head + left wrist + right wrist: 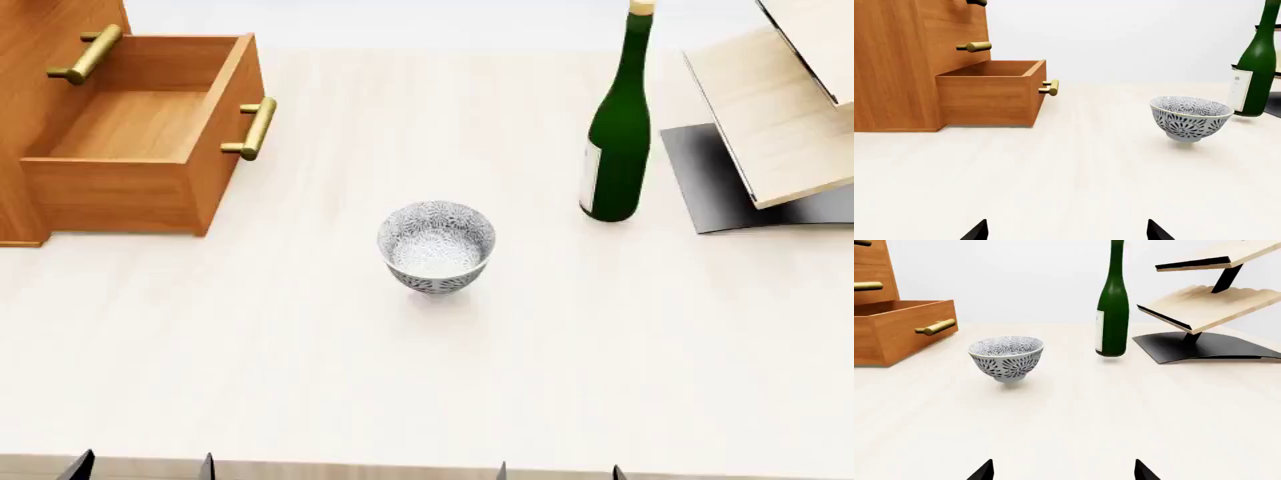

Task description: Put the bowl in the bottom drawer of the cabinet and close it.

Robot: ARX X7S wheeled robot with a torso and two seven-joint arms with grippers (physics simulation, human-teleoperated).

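While both arms hang back at the near edge of the table, the patterned bowl [437, 246] stands upright on its narrow foot ahead of your grippers, and nothing touches it. From the right gripper [1063, 471] the bowl lies ahead and off toward the cabinet side; from the left gripper [1066, 231] it lies ahead and off toward the green bottle [617, 130]. In the head view it sits roughly between the two arms, somewhat nearer the right one, so I judge that arm the likelier one for the pick, though either could reach. Being round, the bowl has no long axis to line up with, so your approach angle is free; only the rim matters. Both grippers show just their dark fingertips, set wide apart with nothing between them, so each is spread and empty. The bottom drawer [140, 125] is pulled out of the cabinet [894, 65] with its interior bare, and it lies ahead of the left gripper, beyond and away from the bowl. The bottle stands near the bowl on the rack [1201, 300] side, so mind it on the way in.
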